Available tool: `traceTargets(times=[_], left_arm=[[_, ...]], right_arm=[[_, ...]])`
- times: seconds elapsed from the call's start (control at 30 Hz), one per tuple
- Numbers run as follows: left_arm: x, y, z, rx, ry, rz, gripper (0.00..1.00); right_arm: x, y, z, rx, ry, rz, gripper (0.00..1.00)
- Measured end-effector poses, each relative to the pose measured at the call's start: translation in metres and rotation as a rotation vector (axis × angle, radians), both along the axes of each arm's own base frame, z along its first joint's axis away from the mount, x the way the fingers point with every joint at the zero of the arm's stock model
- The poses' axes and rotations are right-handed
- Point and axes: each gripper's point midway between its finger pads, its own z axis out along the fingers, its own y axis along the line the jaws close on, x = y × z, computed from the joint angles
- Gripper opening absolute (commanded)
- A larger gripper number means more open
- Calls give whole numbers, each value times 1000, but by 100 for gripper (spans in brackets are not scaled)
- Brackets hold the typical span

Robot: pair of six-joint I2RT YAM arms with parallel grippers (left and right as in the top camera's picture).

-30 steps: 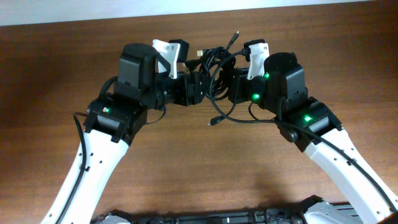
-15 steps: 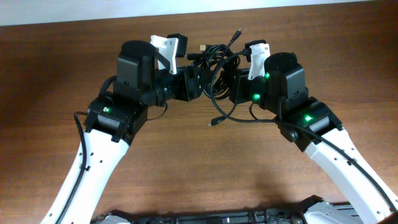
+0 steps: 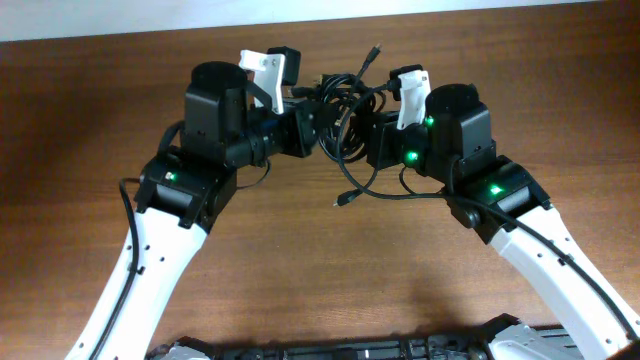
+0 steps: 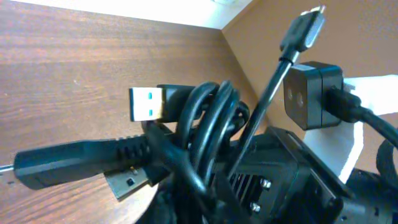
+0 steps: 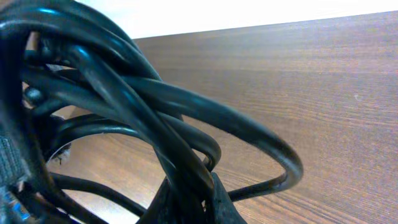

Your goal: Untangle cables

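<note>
Left pincer (image 3: 322, 126) clamped on cables (image 3: 345, 95) | right pincer (image 3: 368, 132) clamped likewise | bundle between both

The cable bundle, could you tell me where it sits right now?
Overhead, the cable bundle is between the left gripper and right gripper, near the far edge of the table.
</note>
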Motion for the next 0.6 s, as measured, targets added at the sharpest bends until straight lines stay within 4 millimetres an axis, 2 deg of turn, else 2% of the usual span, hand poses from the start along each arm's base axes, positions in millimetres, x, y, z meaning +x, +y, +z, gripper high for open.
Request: traceTargets(times=[0.03, 0.07, 0.1, 0.17, 0.23, 0.43, 0.6], left_arm=[[0, 0, 0, 0, 2, 1, 0], [0, 0, 0, 0, 2, 1, 0], [0, 0, 0, 0, 1, 2, 0], [0, 0, 0, 1, 0, 4, 0], [1, 1, -1, 9, -5, 6, 0], [0, 3, -13, 133, -118, -72, 0], [-3, 16, -35, 331, -219, -142, 0]], right_arm=[[0, 0, 0, 0, 0, 0, 4], [0, 0, 0, 0, 0, 1, 9], [0, 0, 0, 0, 0, 1, 18], [0, 1, 0, -3, -3, 7, 47], [-2, 3, 1, -11, -15, 34, 62], [-7, 0, -8, -38, 11, 53, 67], [-7, -22, -20, -62, 74, 1, 68]])
